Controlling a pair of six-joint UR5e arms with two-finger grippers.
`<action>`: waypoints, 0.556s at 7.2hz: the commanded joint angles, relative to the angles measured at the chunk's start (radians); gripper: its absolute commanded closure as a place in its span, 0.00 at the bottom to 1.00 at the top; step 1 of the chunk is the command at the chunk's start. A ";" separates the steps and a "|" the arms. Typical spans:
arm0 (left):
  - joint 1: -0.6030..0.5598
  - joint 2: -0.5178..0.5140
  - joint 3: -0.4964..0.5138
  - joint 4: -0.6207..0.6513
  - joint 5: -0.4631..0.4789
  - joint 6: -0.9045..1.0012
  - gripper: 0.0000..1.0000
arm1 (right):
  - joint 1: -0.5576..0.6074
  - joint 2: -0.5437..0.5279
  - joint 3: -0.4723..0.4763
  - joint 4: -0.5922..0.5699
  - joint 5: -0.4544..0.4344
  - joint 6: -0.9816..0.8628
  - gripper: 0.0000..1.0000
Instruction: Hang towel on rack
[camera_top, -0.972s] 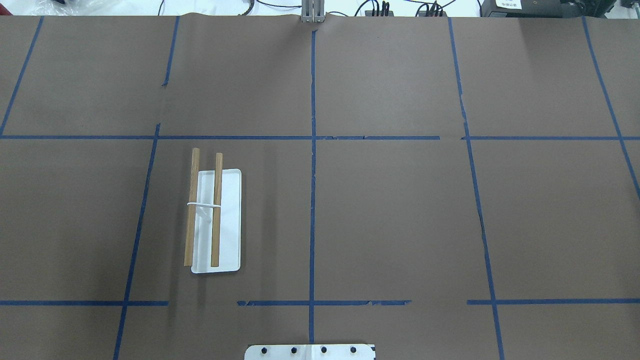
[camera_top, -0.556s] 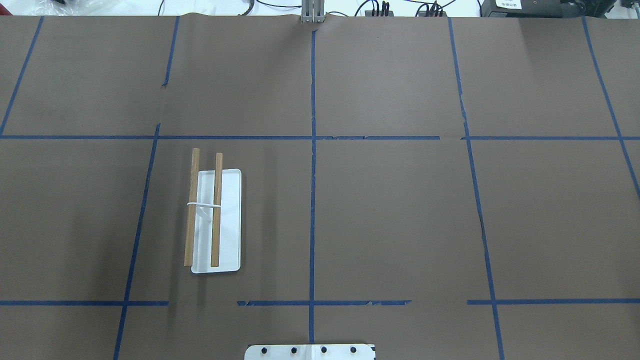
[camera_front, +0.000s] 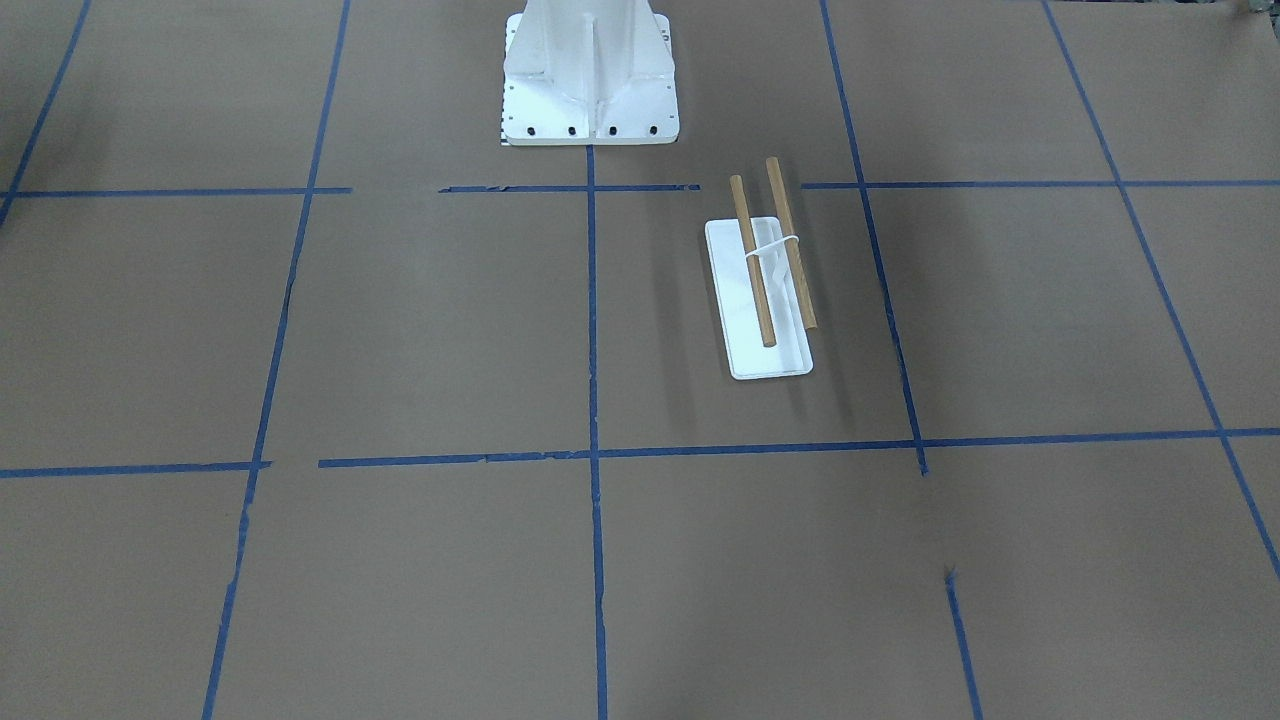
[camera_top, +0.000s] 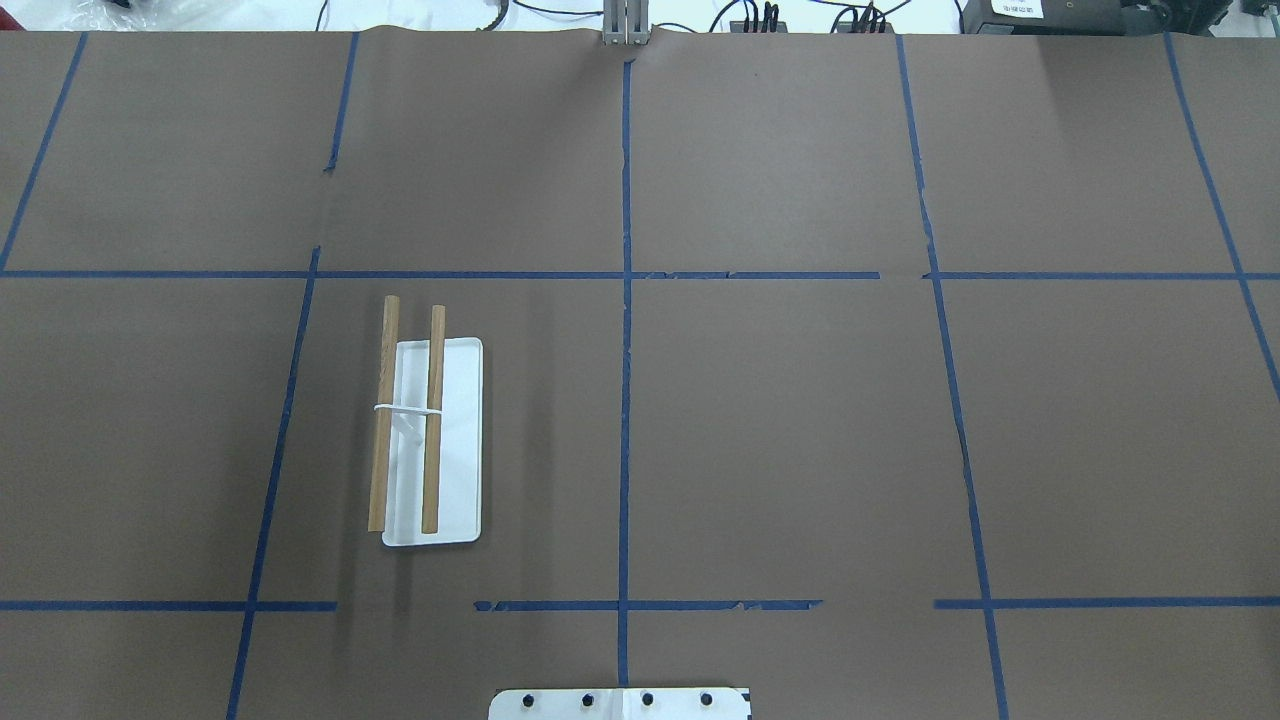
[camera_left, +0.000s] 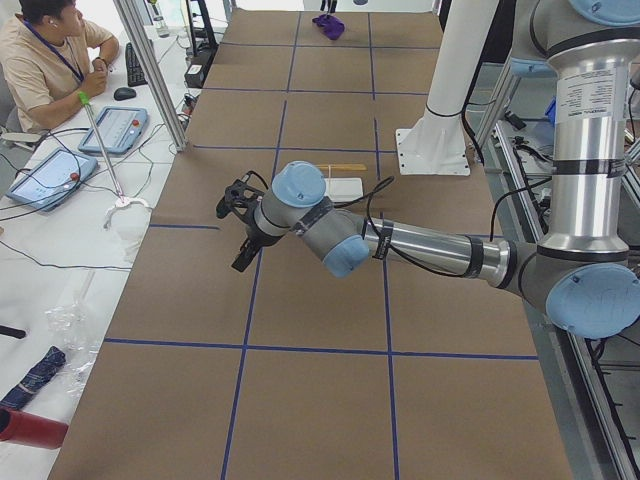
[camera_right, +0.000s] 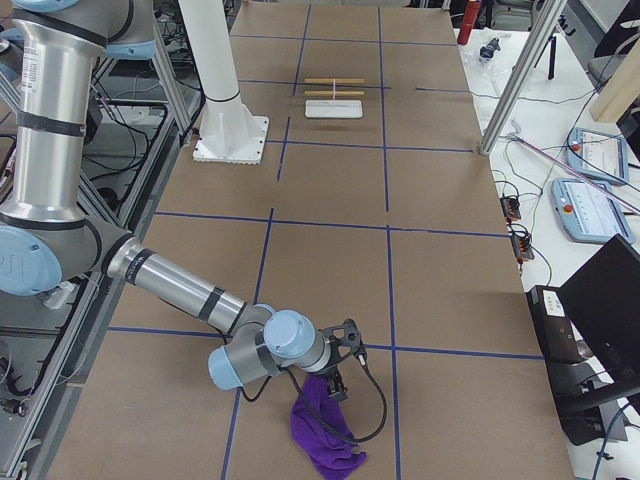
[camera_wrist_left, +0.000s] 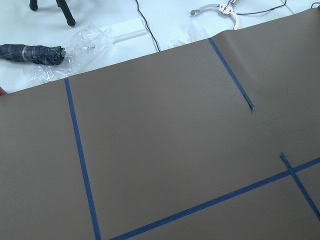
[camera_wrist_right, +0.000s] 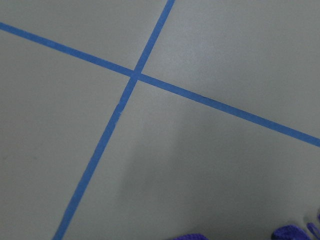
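Note:
The rack (camera_top: 458, 440) stands on the robot's left half of the table, a white flat base with two wooden rods (camera_top: 433, 420) bare; it also shows in the front-facing view (camera_front: 742, 305). The purple towel (camera_right: 322, 432) lies crumpled on the table at the far right end, outside the overhead view. My right gripper (camera_right: 340, 378) hovers right at the towel's upper edge; it is open. Purple edges of the towel (camera_wrist_right: 287, 232) show at the bottom of the right wrist view. My left gripper (camera_left: 240, 228) hangs above the table left of the rack; it is open.
The white bolted pedestal (camera_front: 590, 80) stands at the robot's side of the table's middle. Blue tape lines cross the brown table cover. An operator (camera_left: 45, 60) sits by tablets beyond the table's far edge. A metal post (camera_right: 515, 75) stands near that edge.

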 joint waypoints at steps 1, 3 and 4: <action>0.003 -0.003 -0.001 -0.011 0.000 -0.003 0.00 | 0.000 0.002 -0.105 0.008 -0.040 -0.188 0.02; 0.003 -0.005 -0.007 -0.011 0.000 -0.003 0.00 | 0.000 0.003 -0.139 0.005 -0.144 -0.264 0.11; 0.003 -0.005 -0.007 -0.011 0.000 -0.003 0.00 | 0.000 0.011 -0.176 0.002 -0.167 -0.333 0.12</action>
